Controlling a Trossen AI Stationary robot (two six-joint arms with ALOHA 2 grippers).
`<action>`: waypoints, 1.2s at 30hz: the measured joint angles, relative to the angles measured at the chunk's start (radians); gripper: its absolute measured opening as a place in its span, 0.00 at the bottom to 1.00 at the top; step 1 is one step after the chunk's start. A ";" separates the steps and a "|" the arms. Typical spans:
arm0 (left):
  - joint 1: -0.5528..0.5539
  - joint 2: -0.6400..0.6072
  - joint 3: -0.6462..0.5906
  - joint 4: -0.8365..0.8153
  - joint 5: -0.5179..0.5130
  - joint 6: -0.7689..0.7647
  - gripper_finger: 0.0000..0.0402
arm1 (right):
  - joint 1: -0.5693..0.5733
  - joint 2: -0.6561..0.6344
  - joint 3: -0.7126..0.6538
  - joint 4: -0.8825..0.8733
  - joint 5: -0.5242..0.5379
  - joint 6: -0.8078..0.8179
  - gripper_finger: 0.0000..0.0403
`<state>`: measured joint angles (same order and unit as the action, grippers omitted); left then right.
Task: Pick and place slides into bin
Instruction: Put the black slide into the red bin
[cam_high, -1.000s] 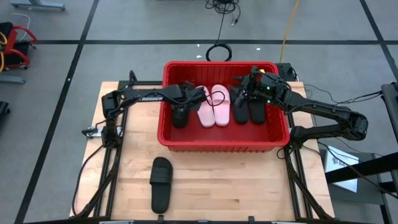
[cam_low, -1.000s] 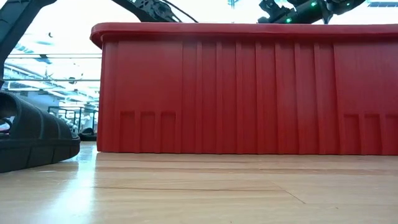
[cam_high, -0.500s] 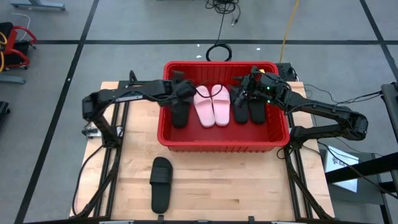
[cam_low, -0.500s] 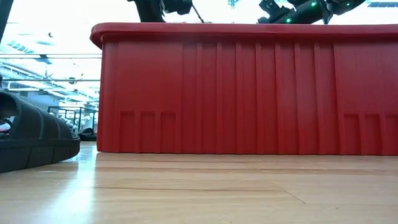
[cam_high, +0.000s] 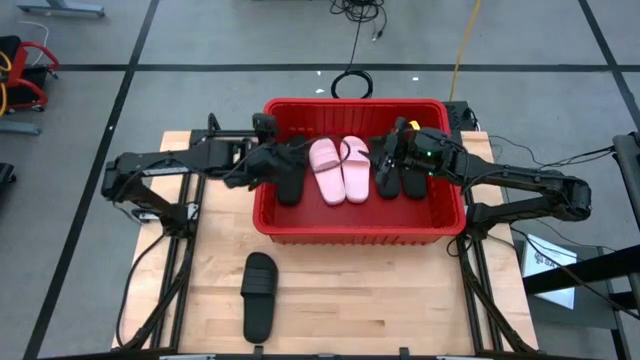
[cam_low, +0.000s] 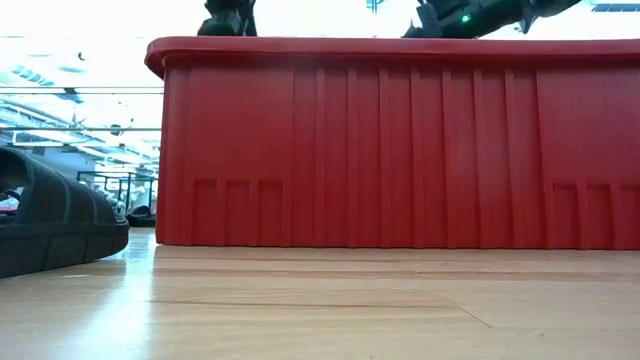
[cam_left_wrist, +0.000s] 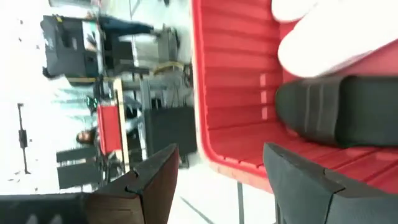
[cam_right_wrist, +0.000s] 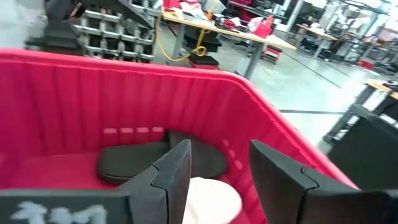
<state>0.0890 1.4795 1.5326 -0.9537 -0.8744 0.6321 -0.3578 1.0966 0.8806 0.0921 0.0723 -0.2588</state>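
The red bin (cam_high: 355, 232) stands at the table's far middle. In it lie a black slide (cam_high: 289, 182), two pale pink slides (cam_high: 325, 172) (cam_high: 357, 168) and two more black slides (cam_high: 388, 178) (cam_high: 413, 178), side by side on their soles. Another black slide (cam_high: 260, 296) lies on the table in front of the bin; it also shows in the low view (cam_low: 50, 225). My left gripper (cam_high: 264, 166) is open and empty over the bin's left rim (cam_left_wrist: 199, 93). My right gripper (cam_high: 392, 156) is open and empty above the right black slides.
The bin's front wall (cam_low: 400, 150) fills the low view. Bare wooden table (cam_high: 380, 300) lies in front of the bin, to the right of the loose black slide. Cables and a stand are on the floor beyond the table.
My left gripper has drawn back from above the pink slides toward the table's left edge and now stands at the bin's left rim, its arm stretched out further left. The slides in the bin have stayed in place.
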 joint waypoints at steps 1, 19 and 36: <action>-0.021 -0.010 0.000 -0.001 -0.001 -0.006 0.61 | 0.012 0.000 0.000 0.000 0.000 0.007 0.37; -0.436 -0.039 0.000 -0.182 -0.070 -0.254 0.61 | 0.294 0.000 0.000 0.040 0.000 0.171 0.37; -0.767 0.112 0.000 -0.228 0.085 -0.599 0.61 | 0.573 0.006 -0.013 0.091 0.002 0.241 0.37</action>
<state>-0.6784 1.5911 1.5330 -1.1820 -0.7897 0.0334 0.2154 1.1023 0.8681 0.1831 0.0742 -0.0175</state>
